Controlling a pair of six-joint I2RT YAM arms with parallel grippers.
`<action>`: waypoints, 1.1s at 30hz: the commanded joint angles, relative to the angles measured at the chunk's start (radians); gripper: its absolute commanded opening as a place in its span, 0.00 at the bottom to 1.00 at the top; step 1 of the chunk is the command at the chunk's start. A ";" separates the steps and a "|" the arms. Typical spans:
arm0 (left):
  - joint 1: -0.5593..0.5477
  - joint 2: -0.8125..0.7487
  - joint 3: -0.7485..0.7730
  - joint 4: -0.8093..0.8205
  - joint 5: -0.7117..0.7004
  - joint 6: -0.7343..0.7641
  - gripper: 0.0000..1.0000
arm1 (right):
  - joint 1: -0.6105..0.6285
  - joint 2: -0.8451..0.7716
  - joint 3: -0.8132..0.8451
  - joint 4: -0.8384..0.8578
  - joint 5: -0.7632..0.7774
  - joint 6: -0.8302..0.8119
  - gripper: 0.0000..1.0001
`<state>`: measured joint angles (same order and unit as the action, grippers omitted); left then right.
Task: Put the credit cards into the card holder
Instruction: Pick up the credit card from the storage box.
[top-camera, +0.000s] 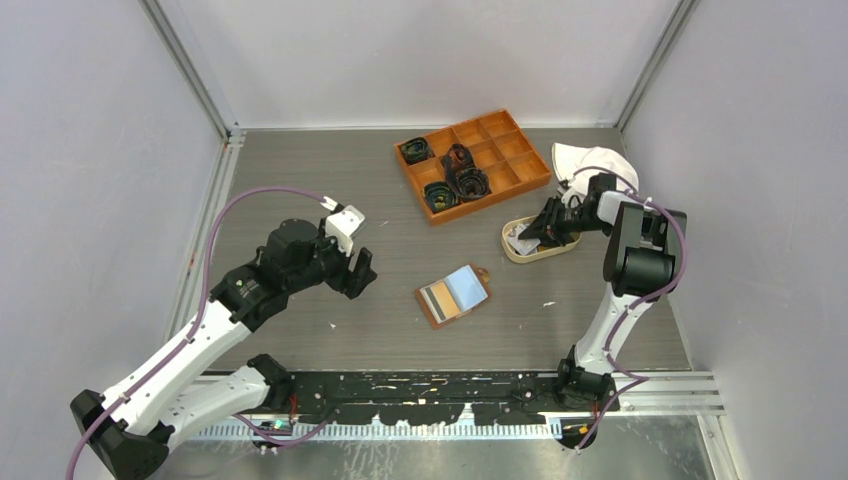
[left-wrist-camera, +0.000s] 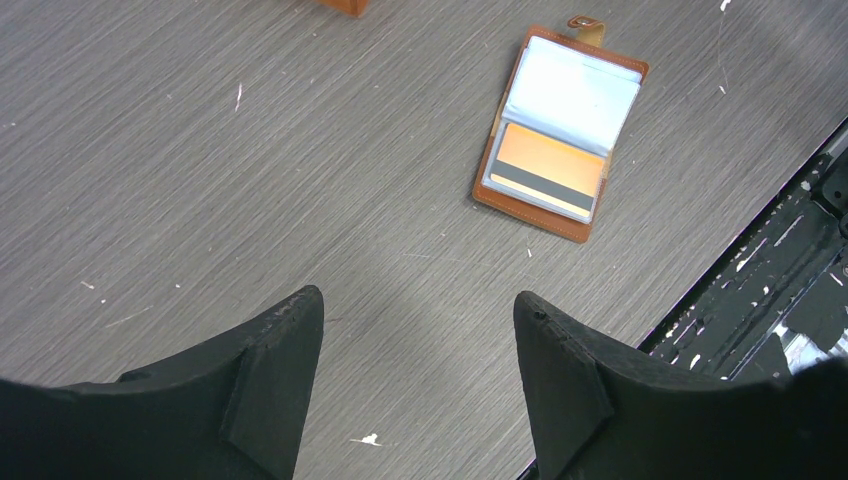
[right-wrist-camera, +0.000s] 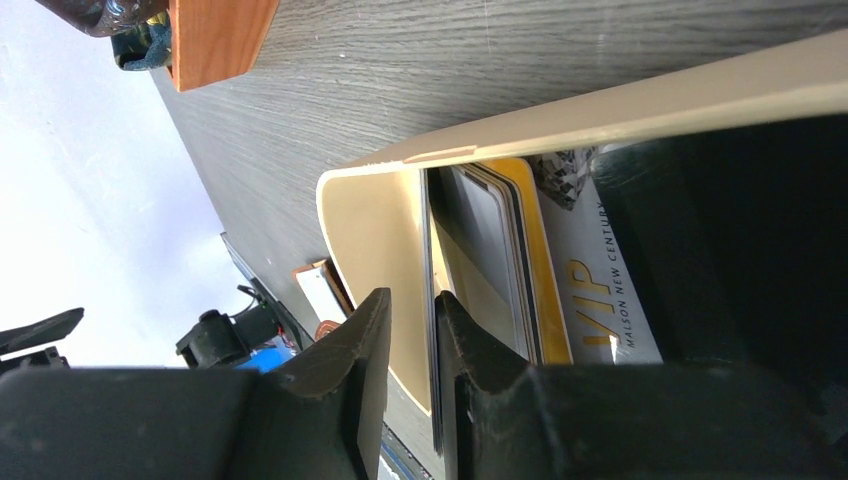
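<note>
While the card holder (top-camera: 453, 295) lies open and flat near the middle of the table (top-camera: 300, 180), a little toward the near edge, most of the credit cards (right-wrist-camera: 490, 250) stand on edge in a beige tray (right-wrist-camera: 620, 110) close to the right edge. The holder is brown stitched leather with a small strap tab on its far side. Glossy clear sleeves cover its inside, and one of them shows an orange card with a black stripe (left-wrist-camera: 548, 165). In the tray the cards are thin, stiff rectangles packed side by side, dark and yellow-edged, beside a white one with gold "VIP" lettering (right-wrist-camera: 600, 290). The tray is smooth, matte and oval, with a low rounded wall.

The right gripper (right-wrist-camera: 412, 300) reaches into the tray. Its black jaws stand only slightly parted, and a thin dark card edge runs along the inner face of one finger. The left gripper (left-wrist-camera: 418, 300) hangs over bare table left of the holder, jaws spread wide around nothing.

An orange wooden compartment box (top-camera: 520, 170) holding dark bundled things sits toward the far edge, with a white cloth (top-camera: 590, 160) at the far right. The tabletop is grey with a fine streaked grain and pale specks. Plain white walls in metal framing enclose it.
</note>
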<state>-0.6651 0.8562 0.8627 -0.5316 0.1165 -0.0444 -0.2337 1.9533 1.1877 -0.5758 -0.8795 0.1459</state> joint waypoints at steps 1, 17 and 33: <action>0.006 -0.006 0.004 0.043 0.013 0.004 0.70 | -0.014 -0.028 0.038 -0.011 -0.045 -0.005 0.29; 0.007 -0.008 0.004 0.042 0.016 0.004 0.70 | -0.061 -0.067 0.056 -0.066 -0.056 -0.072 0.28; 0.008 -0.009 0.005 0.043 0.017 0.004 0.70 | -0.124 -0.071 0.068 -0.112 -0.090 -0.111 0.28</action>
<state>-0.6647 0.8562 0.8623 -0.5316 0.1169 -0.0444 -0.3428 1.9392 1.2190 -0.6651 -0.9268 0.0566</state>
